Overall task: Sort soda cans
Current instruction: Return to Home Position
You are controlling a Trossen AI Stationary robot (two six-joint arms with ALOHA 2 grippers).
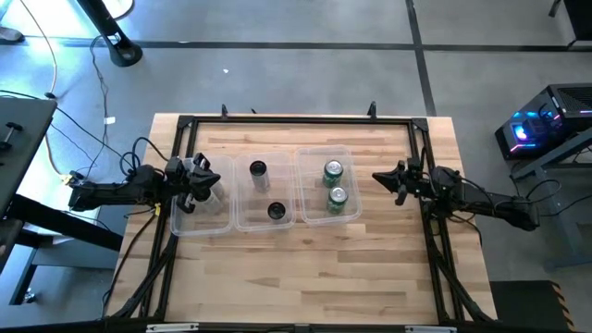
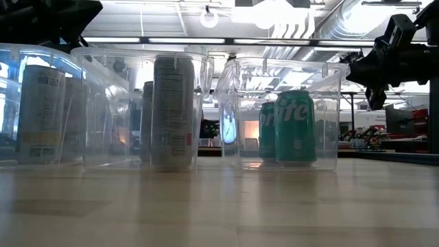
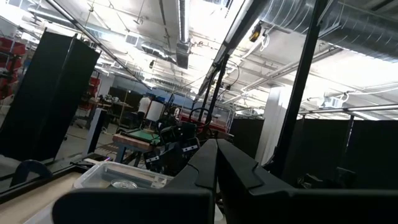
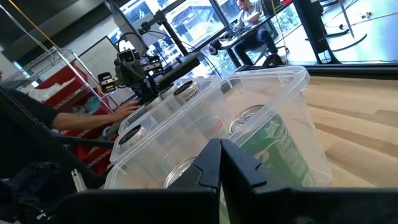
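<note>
Right pincer (image 1: 378, 177) hangs closed near 2 green cans (image 1: 334, 172).

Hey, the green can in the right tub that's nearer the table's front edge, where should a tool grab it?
Likely the upper side wall, just under the silver top, coming straight down. The green can stands upright in the right tub, whose walls block a sideways reach; the other green can is close behind, so pinch it left-to-right.

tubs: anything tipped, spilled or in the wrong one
Nothing stands out. Both green cans stand upright in the right tub, both black cans in the middle tub; a pale can stands in the left tub, below the left gripper. The right gripper hangs beside the right tub.
</note>
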